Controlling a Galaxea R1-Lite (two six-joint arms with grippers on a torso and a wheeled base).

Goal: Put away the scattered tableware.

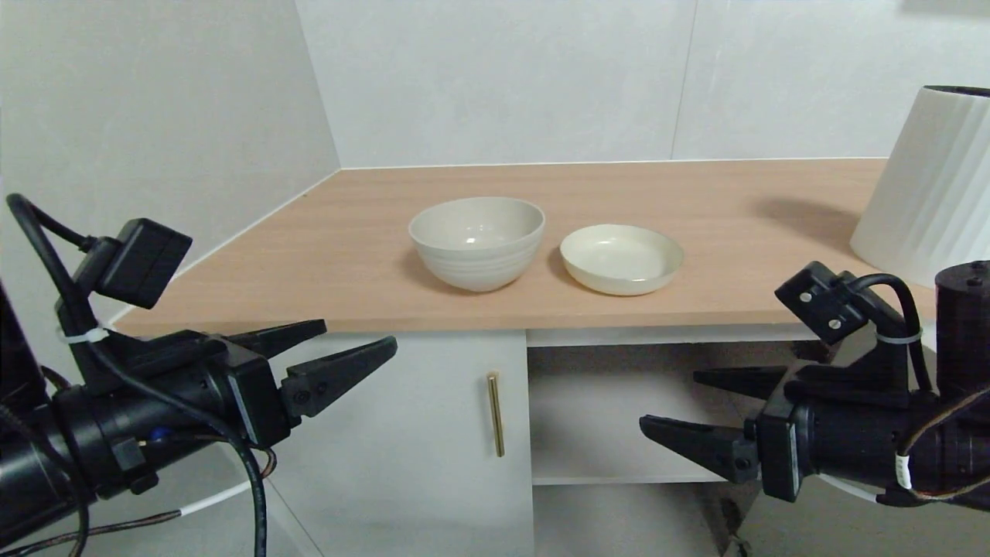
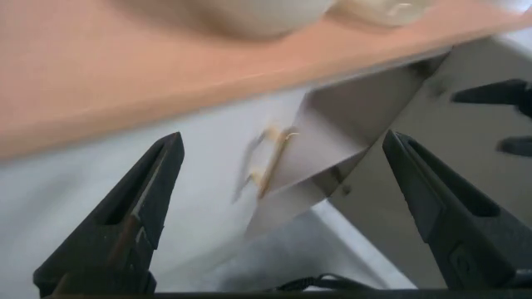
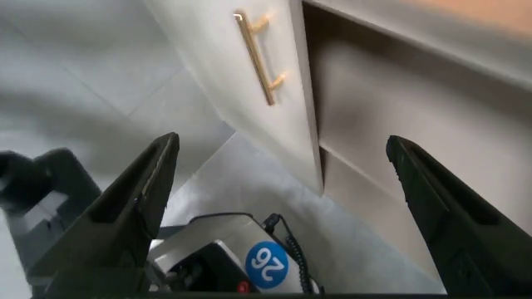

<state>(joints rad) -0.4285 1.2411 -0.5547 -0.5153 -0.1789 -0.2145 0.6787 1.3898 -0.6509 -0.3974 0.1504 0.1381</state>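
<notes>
We found the left gripper (image 2: 283, 139) spread wide below the edge of the counter (image 2: 100, 79), facing a cabinet door (image 2: 191, 162) with a gold handle (image 2: 271, 158). A bowl (image 2: 249, 15) stood on the counter.

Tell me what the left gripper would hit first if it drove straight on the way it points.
Probably the white cabinet door, near its gold handle. The left gripper, open, sits below the countertop edge, and its wrist view centres on that door. Depth is hard to judge.

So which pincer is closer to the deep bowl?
Left. The left pincer is in front of the counter edge, below and left of the bowl. The right pincer is lower, off to the bowl's right, past the dish.
</notes>
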